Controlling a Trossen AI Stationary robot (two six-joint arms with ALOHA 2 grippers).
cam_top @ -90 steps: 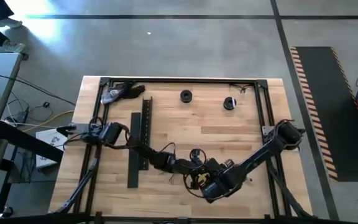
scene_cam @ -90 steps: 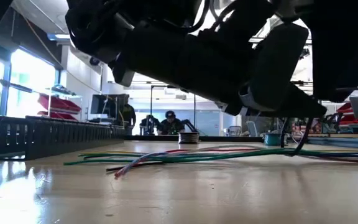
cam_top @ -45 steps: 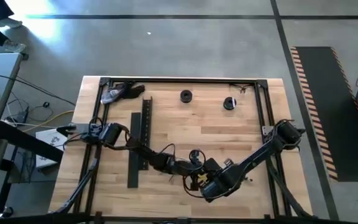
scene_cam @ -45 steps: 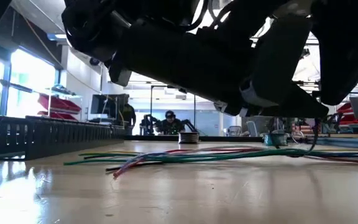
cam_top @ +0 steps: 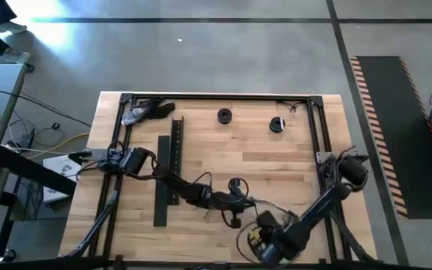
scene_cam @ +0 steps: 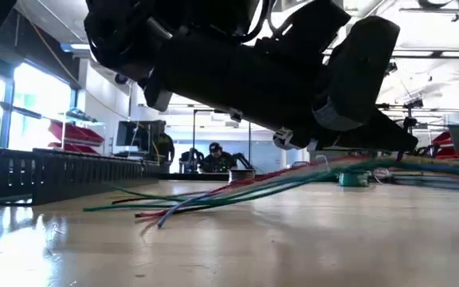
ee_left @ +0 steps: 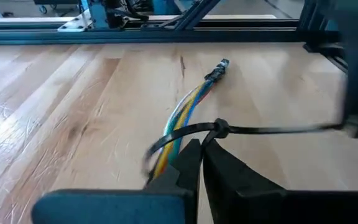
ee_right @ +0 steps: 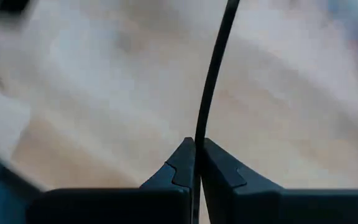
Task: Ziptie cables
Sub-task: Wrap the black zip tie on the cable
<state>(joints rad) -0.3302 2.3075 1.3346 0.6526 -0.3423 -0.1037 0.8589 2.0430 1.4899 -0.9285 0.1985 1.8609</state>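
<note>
The cables point(ee_left: 182, 118), a bundle of thin yellow, blue, green and white wires, run away from my left gripper point(ee_left: 201, 155) to a small dark end piece point(ee_left: 219, 67). A black ziptie point(ee_left: 216, 129) loops round the bundle, and its tail point(ee_left: 278, 129) stretches to my right gripper point(ee_right: 196, 149). Both grippers are shut. In the low view the cables point(scene_cam: 237, 187) slope up from their loose ends point(scene_cam: 146, 219) on the table. In the high view my left gripper point(cam_top: 235, 204) is at centre front and my right gripper point(cam_top: 255, 231) nearer the front edge. My left gripper holds the ziptie close to its head; its own fingers hide the exact place of contact. The stretch of cables beside this gripper is raised off the table, and the loose ends lie on the wood. My right gripper pinches the ziptie's tail point(ee_right: 197, 134) between its two fingers. The tail runs straight and taut away from the fingertips.
A long black slotted channel point(cam_top: 175, 157) and a flat dark bar point(cam_top: 161, 184) lie left of centre. Two small dark spools point(cam_top: 224, 115) point(cam_top: 277, 124) stand toward the far edge. A dark and pale object point(cam_top: 142, 111) sits at the far left corner.
My right gripper has gone toward the table's near edge, drawing the ziptie tail with it. The part of the cables beside my left gripper has risen off the table, so they now slope; their loose ends have stayed on the wood.
</note>
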